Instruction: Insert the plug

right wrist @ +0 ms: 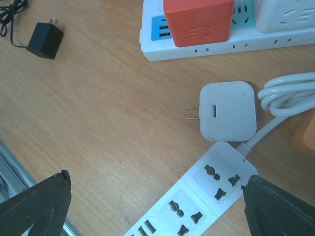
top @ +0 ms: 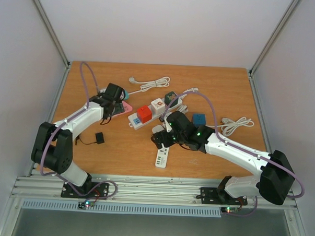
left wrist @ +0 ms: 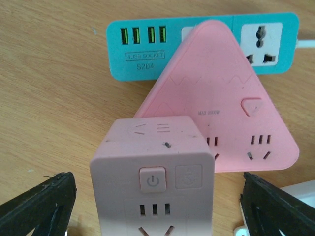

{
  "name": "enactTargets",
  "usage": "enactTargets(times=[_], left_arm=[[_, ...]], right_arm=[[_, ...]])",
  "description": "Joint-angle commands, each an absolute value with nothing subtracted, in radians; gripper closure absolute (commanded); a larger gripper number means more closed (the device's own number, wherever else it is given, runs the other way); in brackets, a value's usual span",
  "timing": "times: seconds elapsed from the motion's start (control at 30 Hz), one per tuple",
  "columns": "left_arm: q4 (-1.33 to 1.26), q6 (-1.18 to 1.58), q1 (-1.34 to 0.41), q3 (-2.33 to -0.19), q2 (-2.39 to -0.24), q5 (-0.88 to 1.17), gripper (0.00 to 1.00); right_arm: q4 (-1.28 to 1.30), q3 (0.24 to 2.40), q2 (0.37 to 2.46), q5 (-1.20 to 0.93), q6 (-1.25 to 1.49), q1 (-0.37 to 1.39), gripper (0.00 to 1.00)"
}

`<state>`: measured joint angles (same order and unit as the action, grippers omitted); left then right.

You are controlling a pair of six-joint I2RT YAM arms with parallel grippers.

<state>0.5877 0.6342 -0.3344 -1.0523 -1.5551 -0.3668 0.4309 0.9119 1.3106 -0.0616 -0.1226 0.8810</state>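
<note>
- My left gripper is spread wide. Its two black fingers stand to either side of the pink cube plug, with a gap on each side, so they pinch nothing.
- The pink cube plug stands upright between those fingers, its power button and a row of slots facing my left wrist camera. I cannot tell what its underside sits in.
- Just behind the cube lies a pink triangular socket block, flat on the wooden table. One corner of it overlaps a teal power strip with four USB ports.
- My right gripper is also spread wide and holds nothing — it hangs above the table.
- Under it lies a white two-pin plug, flat on the table, pins bare and pointing left in the right wrist view. It lies just beside the cord end of a white socket strip and is in none of its sockets.
- Farther off, a red cube sits on a long white strip. A black charger lies well apart.
</note>
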Motion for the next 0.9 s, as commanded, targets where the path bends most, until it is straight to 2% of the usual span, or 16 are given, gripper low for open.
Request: enactTargets(times=[0.0,0.3,0.47,0.7,0.87], left_arm=[[0.652,0.625,-0.32,-1.087,-1.577,-0.357,0.12],[0.64,0.594,-0.27,-1.133,-1.679,-0.257,0.31],[0.659,0.584,-0.255,-1.145,-1.708,-0.27,0.54],[0.759,0.645,-0.254,-1.145,-1.773,-0.249,0.65],[0.776,0.67,-0.255,-1.074,-1.716,-0.291,0.66]], right_arm=[[0.437,0.934,1.28,-0.056,-0.113,0.885,0.04],[0.443,0.939,1.282,-0.052,-0.12,0.885,0.04],[0.442,0.937,1.289,-0.054,-0.12,0.885,0.04],[0.439,0.934,1.286,-0.051,-0.119,0.885,0.04],[0.437,0.927,1.284,-0.053,-0.117,0.885,0.04]])
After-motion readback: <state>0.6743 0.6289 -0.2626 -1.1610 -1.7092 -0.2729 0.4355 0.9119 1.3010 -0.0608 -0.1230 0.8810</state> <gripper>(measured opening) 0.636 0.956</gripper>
